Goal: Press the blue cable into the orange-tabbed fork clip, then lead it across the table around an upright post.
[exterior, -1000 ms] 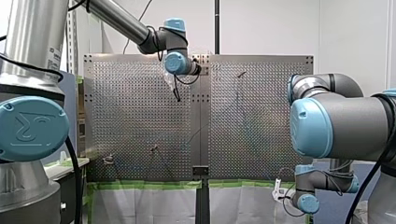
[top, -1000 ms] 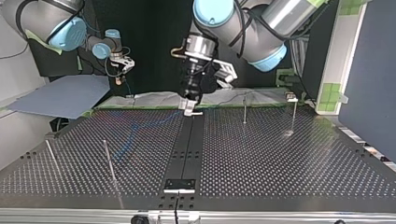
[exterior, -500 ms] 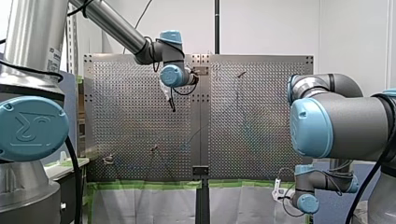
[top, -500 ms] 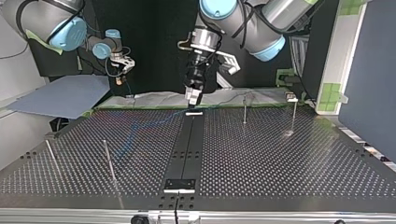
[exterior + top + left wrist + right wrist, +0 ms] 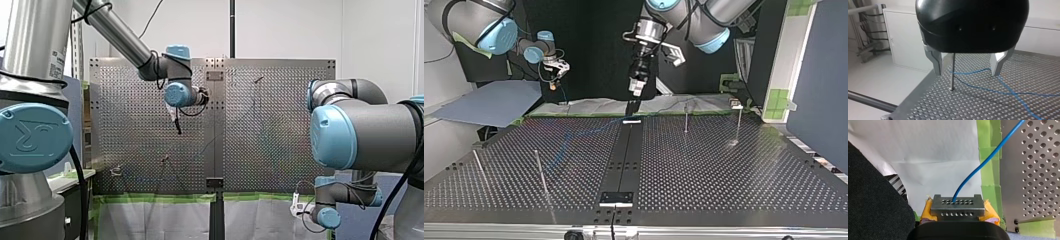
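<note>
- Front view: the robot's left arm comes in from the upper left, and the left fingers [image 5: 176,124] hang point-down before the left half of the desk [image 5: 280,100], just beside its middle seam. Their spread cannot be read here. The right fingers [image 5: 298,202] sit low at the view's right, past the desk's lower edge.
- Top view: the left fingers [image 5: 636,86] hover clear above the desk's far edge, near the dark middle strip [image 5: 624,155]. The right fingers [image 5: 555,80] are at the view's left, off the desk, above a grey-blue sheet [image 5: 484,102]. The blue cable [image 5: 566,137] lies flat on the desk's left half. Its long axis runs from the far middle toward the view's left, then bends toward the near edge close to a thin post [image 5: 540,172]. Two more posts [image 5: 685,117] stand on the right half.
- Left wrist view: the two metal left fingers [image 5: 936,62] stand wide apart and hold nothing. Ahead of them an upright post [image 5: 953,72] rises from the desk. The blue cable [image 5: 1010,93] lies loosely beyond it and crosses over itself.
- Right wrist view: the right fingers [image 5: 957,206], with yellow pads, are closed on a grey metal block with holes, which the blue cable [image 5: 978,167] comes out of. The cable leaves them in a near-straight line, slanting over white sheet [image 5: 935,152] and green tape [image 5: 988,157] toward the desk [image 5: 1038,170].
</note>
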`<state>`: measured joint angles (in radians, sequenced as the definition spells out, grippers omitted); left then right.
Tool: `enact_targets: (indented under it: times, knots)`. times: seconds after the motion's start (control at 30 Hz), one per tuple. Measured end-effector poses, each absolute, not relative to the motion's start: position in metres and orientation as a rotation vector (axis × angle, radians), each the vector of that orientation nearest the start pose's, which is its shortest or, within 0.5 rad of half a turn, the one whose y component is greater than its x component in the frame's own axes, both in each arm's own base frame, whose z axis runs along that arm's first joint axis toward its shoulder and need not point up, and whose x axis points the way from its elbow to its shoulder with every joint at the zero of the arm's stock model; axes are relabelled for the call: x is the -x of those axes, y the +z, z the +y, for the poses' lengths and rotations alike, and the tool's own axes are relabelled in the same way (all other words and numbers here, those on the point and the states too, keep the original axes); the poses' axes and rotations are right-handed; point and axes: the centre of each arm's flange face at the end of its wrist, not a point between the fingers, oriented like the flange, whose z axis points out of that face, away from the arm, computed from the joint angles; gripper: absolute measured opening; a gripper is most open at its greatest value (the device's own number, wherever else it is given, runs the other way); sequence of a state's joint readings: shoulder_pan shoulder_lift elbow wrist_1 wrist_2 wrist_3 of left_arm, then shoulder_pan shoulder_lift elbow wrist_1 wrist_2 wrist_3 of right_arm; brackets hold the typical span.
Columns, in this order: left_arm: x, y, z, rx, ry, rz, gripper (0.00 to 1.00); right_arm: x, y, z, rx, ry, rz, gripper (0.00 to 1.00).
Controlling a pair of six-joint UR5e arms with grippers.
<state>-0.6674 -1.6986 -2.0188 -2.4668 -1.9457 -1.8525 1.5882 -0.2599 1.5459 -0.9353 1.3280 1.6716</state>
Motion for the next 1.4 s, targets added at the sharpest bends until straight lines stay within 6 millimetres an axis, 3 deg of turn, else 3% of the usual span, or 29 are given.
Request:
enact_targets:
  times: [0.43,1.4]
  knots:
    - [-0.297,0.241,-0.358,-0.004,-0.456,1.585,0.95,-0.168,-0.23,-0.576,-1.595,1.303,-1.451,0.0]
    - [-0.296,0.24,-0.357,-0.004,-0.454,1.588,0.95,-0.168,-0.23,-0.576,-1.594,1.303,-1.45,0.0]
